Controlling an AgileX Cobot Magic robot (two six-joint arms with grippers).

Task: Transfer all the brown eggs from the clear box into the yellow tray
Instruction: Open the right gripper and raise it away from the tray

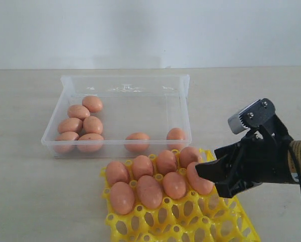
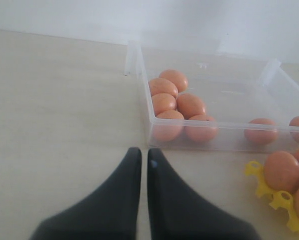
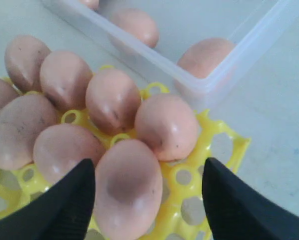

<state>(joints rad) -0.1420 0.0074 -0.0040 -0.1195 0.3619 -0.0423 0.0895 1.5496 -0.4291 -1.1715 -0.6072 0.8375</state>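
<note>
Straddling the yellow tray's (image 1: 191, 222) rightmost brown egg (image 3: 127, 195), my right gripper (image 3: 148, 165) is released, my left gripper (image 2: 144, 152) clenched; clear box (image 1: 125, 76) holds 8 eggs (image 1: 92, 124).

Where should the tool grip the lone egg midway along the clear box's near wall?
Likely from straight above, closing on its two ends. The egg lies lengthwise against the near wall of the clear box, which blocks a pinch across its width; both ends stand free.
</note>
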